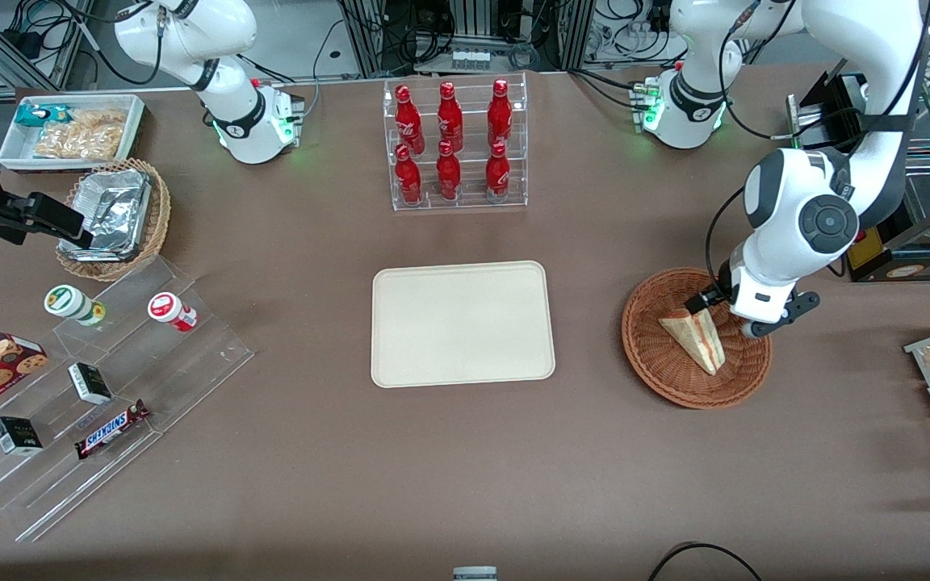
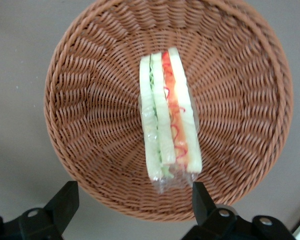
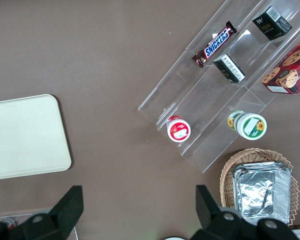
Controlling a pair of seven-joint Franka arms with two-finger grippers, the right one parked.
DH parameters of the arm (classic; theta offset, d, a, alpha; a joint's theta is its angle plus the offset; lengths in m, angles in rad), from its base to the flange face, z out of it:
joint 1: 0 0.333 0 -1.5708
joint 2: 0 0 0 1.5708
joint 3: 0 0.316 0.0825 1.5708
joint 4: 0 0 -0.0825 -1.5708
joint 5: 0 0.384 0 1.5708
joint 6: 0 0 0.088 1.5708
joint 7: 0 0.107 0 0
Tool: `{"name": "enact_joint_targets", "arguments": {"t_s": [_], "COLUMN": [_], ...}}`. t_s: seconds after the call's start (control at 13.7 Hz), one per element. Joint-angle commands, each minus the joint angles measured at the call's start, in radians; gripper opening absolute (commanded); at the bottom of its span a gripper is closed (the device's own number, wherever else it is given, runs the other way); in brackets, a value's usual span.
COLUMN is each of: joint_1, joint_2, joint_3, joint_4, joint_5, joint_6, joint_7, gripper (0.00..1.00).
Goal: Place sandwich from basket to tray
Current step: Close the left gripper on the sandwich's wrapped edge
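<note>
Over the basket (image 1: pixel 697 337), toward the working arm's end of the table (image 1: pixel 465 468), the claw (image 1: pixel 723 311) hangs low with its fingers (image 2: pixel 65 200) spread wide and nothing between them. The sandwich (image 1: pixel 697 335) rests inside the basket, cut edge up, so its red and green layers face the wrist camera. That pose suits a pinch across the two bread faces, and the wrist view shows the fingers spaced wider than the wedge, one to each side of its end, which looks like lining up for that grip. The claw does not appear to touch the bread yet. The sandwich seems wrapped in clear film, so it may slip or squash under a hard squeeze. The tray (image 1: pixel 462 323) lies bare near the table's middle, well apart from the basket, ready to receive the wedge once it is lifted clear of the rim.
</note>
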Motion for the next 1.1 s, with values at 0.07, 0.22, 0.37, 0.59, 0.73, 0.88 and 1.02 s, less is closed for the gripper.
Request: {"name": "enact_joint_targets", "arguments": {"t_s": [0.07,0.22,0.37,0.59,0.73,0.88,1.02], "joint_1": [-0.010,-0.012,-0.019,-0.027,-0.033,-0.032,-0.032], "joint_2": [0.023,0.035,0.047,0.093,0.113,0.133,0.143], "joint_3": [0.002,0.000,0.000,0.000,0.000,0.000,0.002], "joint_4": [-0.014,-0.011,-0.008,-0.005,-0.005,-0.005,-0.002], "joint_5": [0.004,0.004,0.001,-0.001,-0.001,-0.001,0.001], "joint_6": [0.078,0.093,0.115,0.191,0.202,0.224,0.224], "joint_7": [-0.127,-0.128,-0.133,-0.151,-0.151,-0.150,-0.144], "gripper": [1.00,1.00,1.00,1.00,1.00,1.00,0.75]}}
